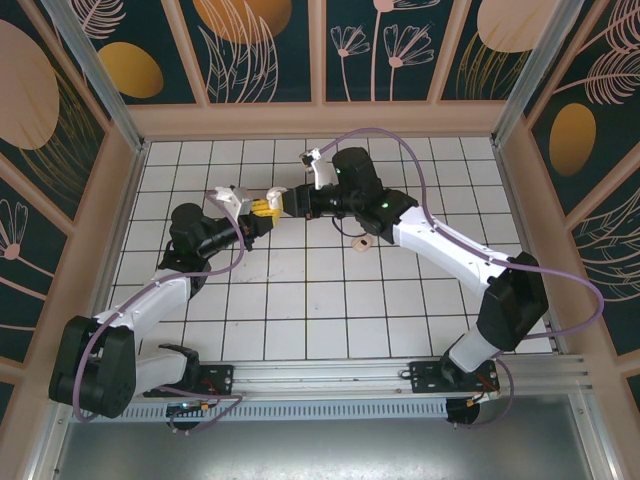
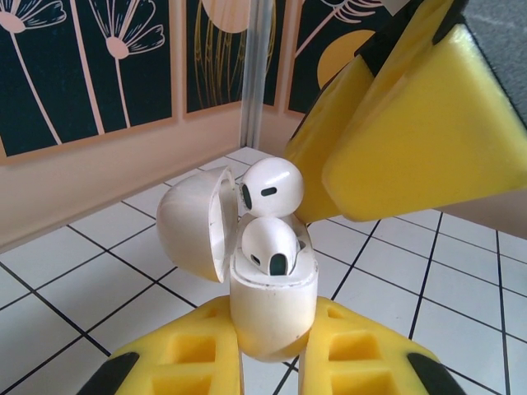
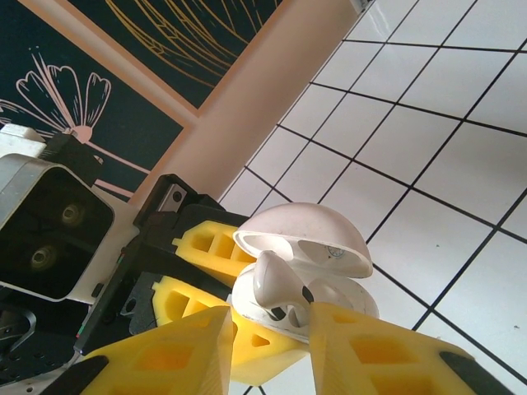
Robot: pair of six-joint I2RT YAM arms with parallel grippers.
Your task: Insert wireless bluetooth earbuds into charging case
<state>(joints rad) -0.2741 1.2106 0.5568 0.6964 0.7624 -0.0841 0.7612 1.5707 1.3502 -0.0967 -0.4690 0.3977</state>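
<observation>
case (image 2: 272, 304) base hidden in l jaws (r jaws' grip on earbud (image 2: 272, 188) unclear).

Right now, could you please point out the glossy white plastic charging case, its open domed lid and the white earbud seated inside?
charging case (image 2: 272, 313): left wrist view, front of body.
lid (image 2: 188, 224): left wrist view, outer dome.
seated earbud (image 2: 265, 240): left wrist view, rounded head.

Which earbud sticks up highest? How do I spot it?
Above the white tiled table, the left yellow end effector grips a small white plastic charging case, lid open. Your glossy white earbud is the upper one, beside the lid; the other earbud sits sunk in the case.
</observation>
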